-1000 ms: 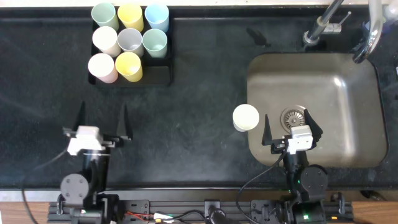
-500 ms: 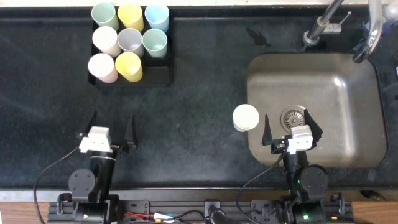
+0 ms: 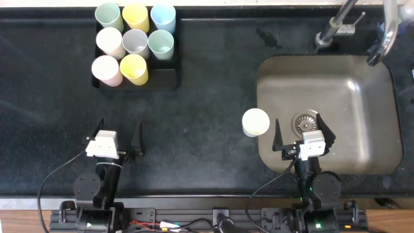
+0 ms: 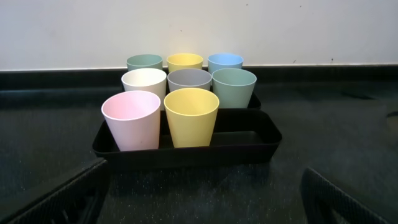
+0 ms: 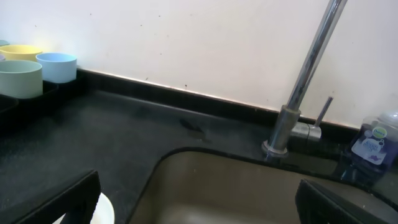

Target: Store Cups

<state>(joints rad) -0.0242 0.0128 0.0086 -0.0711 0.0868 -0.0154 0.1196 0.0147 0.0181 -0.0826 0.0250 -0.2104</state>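
A black tray (image 3: 167, 79) at the counter's back left holds several upright cups in pink, yellow, white, grey, green and blue; its front right slot is bare. In the left wrist view the tray (image 4: 249, 134) faces me, with the pink cup (image 4: 131, 120) and a yellow cup (image 4: 191, 116) in front. One cream cup (image 3: 255, 122) stands alone on the counter beside the sink's left rim, and a sliver of it (image 5: 101, 210) shows by the right fingers. My left gripper (image 3: 120, 133) is open near the front edge. My right gripper (image 3: 300, 128) is open over the sink's front left.
A steel sink (image 3: 362, 110) with a drain (image 3: 305, 122) fills the right side, with a faucet (image 3: 336, 24) behind it. A soap bottle (image 5: 375, 146) stands by the faucet (image 5: 292, 118). Dark counter (image 3: 200, 123) lies open between tray and sink.
My left arm has drawn back toward its base and shifted right, its gripper staying open. The right arm and the cups have not moved.
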